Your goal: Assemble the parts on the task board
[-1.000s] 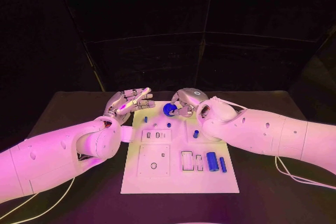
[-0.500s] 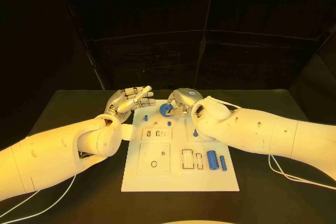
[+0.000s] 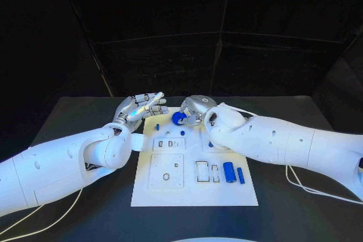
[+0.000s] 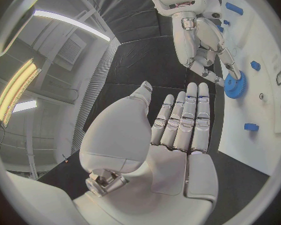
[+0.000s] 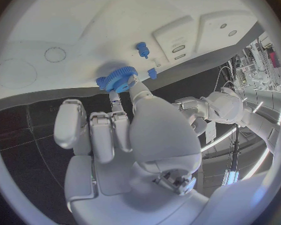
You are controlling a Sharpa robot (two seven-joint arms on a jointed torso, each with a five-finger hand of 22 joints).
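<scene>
Clearly, the right hand (image 3: 198, 106) holds a blue gear (image 3: 180, 118) between its fingertips at the far end of the task board (image 3: 193, 192), near the board's far left corner. From the head view the gear is partly covered by the fingers, so I cannot tell if it touches the board. The left wrist view gives more: the gear (image 4: 235, 84) shows its toothed rim and its central hub, and two fingers of the right hand (image 4: 203, 40) pinch it at the rim, just over the white board edge. In the right wrist view the gear (image 5: 118, 78) sits at the fingertips (image 5: 137, 88), its flat face looking toward the head, so its axis does not point straight at the board surface. The left hand (image 3: 137, 110) holds nothing; its fingers are stretched and close together, the palm flat, and it hovers beside the board's far left corner, near the gear but apart from it. Two small blue pegs (image 3: 157, 127) stand on the board just in front of the hands, and the right wrist view shows them (image 5: 142, 49) near the gear. At the nearer part of the board a thick blue cylinder (image 3: 229, 172) and a thin blue pin (image 3: 241, 176) lie side by side, their long axes running from near to far. The right forearm (image 3: 280, 142) hides part of the board's right edge.
</scene>
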